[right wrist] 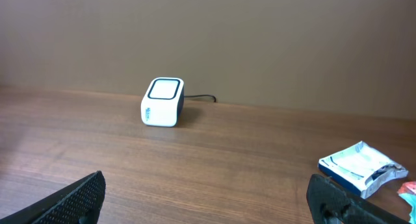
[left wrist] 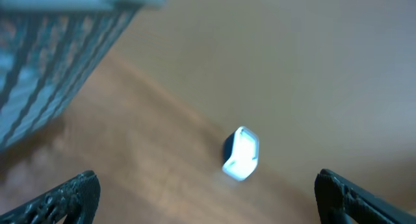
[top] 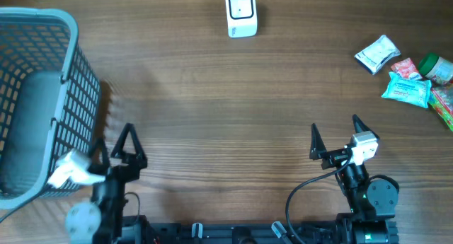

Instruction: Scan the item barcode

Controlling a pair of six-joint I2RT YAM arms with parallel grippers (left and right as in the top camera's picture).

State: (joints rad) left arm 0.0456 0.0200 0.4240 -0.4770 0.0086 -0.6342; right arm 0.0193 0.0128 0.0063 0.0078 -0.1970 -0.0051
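A white barcode scanner (top: 241, 13) with a dark window stands at the far middle of the table; it also shows as the scanner (right wrist: 162, 102) in the right wrist view and, blurred, as the scanner (left wrist: 241, 154) in the left wrist view. Packaged items lie at the far right: a white packet (top: 377, 54), a blue packet (top: 407, 88), a red one (top: 405, 66) and a green-capped one (top: 434, 68). The white packet (right wrist: 361, 167) lies ahead of my right gripper. My left gripper (top: 121, 143) and right gripper (top: 334, 133) both stand open and empty near the front edge.
A grey mesh basket (top: 42, 95) stands at the left, close beside my left arm; its wall (left wrist: 52, 62) fills the upper left of the left wrist view. A cable runs from the scanner's back. The brown wooden table (top: 226, 109) lies between grippers and scanner.
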